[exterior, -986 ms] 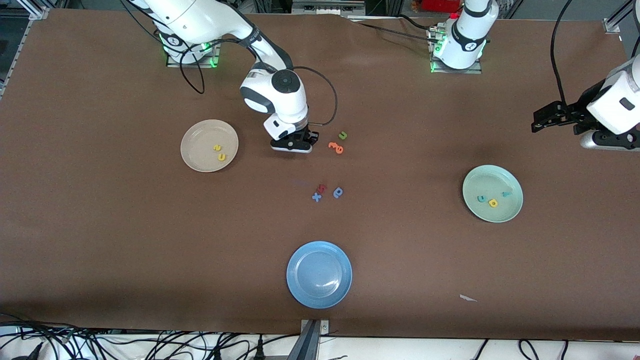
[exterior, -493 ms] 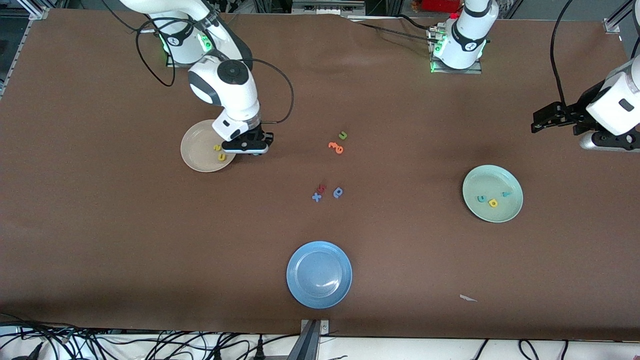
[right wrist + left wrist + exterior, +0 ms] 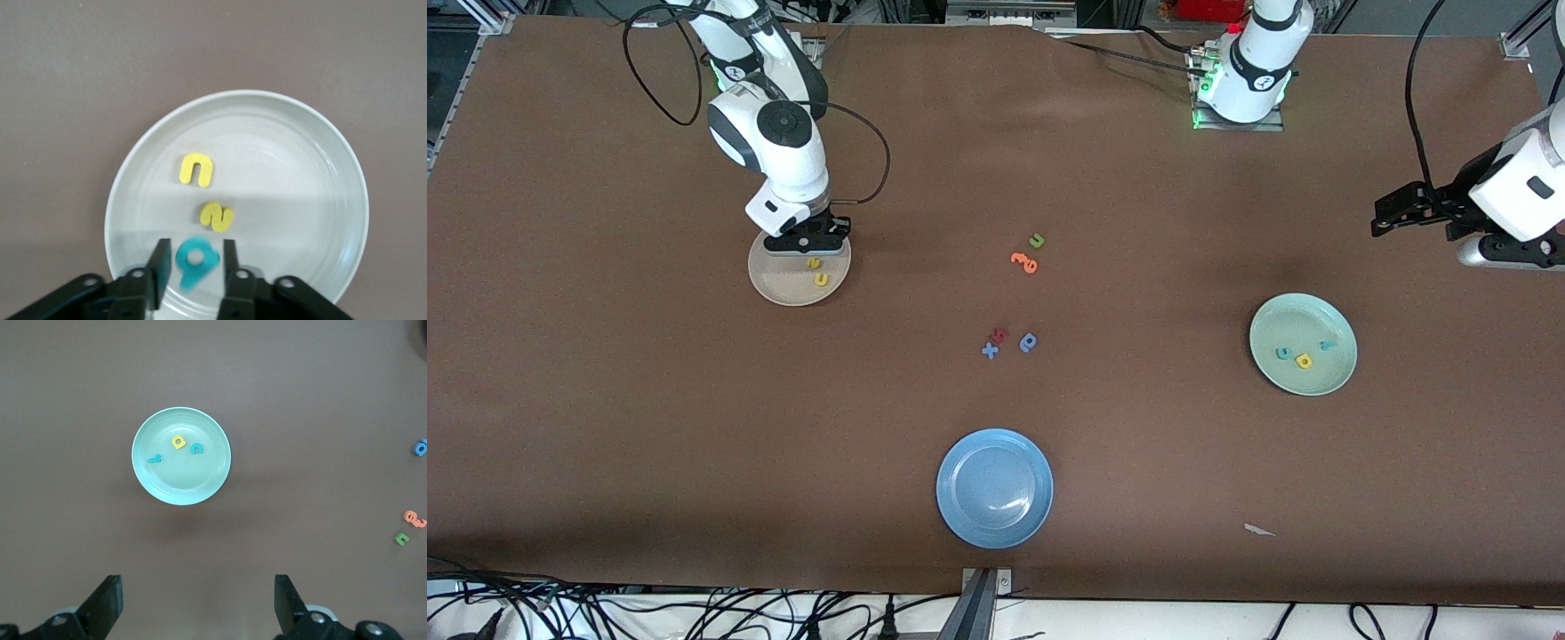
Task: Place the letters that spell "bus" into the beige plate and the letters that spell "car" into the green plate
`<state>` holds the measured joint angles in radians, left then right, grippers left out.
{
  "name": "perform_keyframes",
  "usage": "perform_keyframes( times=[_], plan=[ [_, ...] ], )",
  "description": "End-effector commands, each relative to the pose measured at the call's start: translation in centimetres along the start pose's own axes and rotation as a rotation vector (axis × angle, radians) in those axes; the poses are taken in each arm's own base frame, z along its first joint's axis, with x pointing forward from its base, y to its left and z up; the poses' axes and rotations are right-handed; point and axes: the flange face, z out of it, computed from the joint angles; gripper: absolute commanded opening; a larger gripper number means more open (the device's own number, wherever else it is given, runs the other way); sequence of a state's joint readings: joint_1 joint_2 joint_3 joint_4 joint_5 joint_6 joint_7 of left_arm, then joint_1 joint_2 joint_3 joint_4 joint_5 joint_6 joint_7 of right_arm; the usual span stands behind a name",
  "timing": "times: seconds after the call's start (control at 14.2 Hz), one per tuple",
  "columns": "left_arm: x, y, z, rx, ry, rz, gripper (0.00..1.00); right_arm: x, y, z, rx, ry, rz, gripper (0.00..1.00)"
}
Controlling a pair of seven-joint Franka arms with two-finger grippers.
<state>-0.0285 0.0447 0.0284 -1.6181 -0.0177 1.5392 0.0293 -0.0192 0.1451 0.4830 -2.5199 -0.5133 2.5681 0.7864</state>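
Observation:
The beige plate [image 3: 781, 286] [image 3: 300, 167] lies toward the right arm's end of the table and holds a yellow "s" [image 3: 813, 263] [image 3: 217, 217] and a yellow "u" [image 3: 820, 279] [image 3: 197, 169]. My right gripper [image 3: 807, 242] [image 3: 195, 265] hangs over that plate's rim, open. The teal "b" [image 3: 195, 261] sits blurred between its fingers with a small gap on each side. The green plate [image 3: 1303, 320] [image 3: 180, 483] holds the teal "c" [image 3: 1283, 354] [image 3: 197, 449], yellow "a" [image 3: 1304, 360] [image 3: 178, 442] and teal "r" [image 3: 1328, 346] [image 3: 154, 459]. My left gripper [image 3: 1414, 213] [image 3: 198, 603] waits high up, open and empty.
A blue plate [image 3: 994, 487] lies near the front edge. Mid-table are a green "u" [image 3: 1036, 240], an orange letter [image 3: 1024, 262], a red letter [image 3: 1000, 334], a blue "x" [image 3: 990, 350] and a blue rounded letter [image 3: 1029, 342]. A paper scrap [image 3: 1258, 530] lies near the front.
My right arm has swung from mid-table to over the beige plate, and its jaws have just parted around the teal "b". The left arm has not moved.

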Motion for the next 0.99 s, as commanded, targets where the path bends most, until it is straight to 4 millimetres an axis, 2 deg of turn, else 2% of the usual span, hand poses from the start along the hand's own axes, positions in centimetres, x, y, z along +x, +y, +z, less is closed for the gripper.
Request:
perform_keyframes(
  times=[0.0,0.14,0.35,0.49,0.7,0.85,0.92],
  plan=[
    [0.0,-0.3,-0.7,0.01,-0.003,0.024,1.0,-0.1,0.9,-1.8,-0.016,0.046,-0.004,1.0],
    [0.1,-0.4,-0.7,0.01,-0.003,0.024,1.0,0.4,1.5,-3.0,-0.019,0.061,0.024,1.0],
    [0.0,-0.3,-0.7,0.01,-0.001,0.024,1.0,1.7,1.3,-5.2,-0.003,0.039,0.098,1.0],
    [0.0,-0.3,-0.7,0.01,-0.003,0.024,1.0,3.1,-0.1,-8.5,-0.045,0.011,0.093,1.0],
    [0.0,-0.3,-0.7,0.01,-0.003,0.024,1.0,6.6,0.4,-14.8,-0.066,-0.045,0.029,1.0],
    [0.0,-0.3,-0.7,0.01,-0.003,0.024,1.0,8.5,1.8,-18.4,-0.028,-0.089,-0.049,1.0],
    [0.0,-0.3,-0.7,0.01,-0.003,0.024,1.0,9.8,3.9,-19.8,-0.023,-0.105,-0.053,1.0]
  ],
)
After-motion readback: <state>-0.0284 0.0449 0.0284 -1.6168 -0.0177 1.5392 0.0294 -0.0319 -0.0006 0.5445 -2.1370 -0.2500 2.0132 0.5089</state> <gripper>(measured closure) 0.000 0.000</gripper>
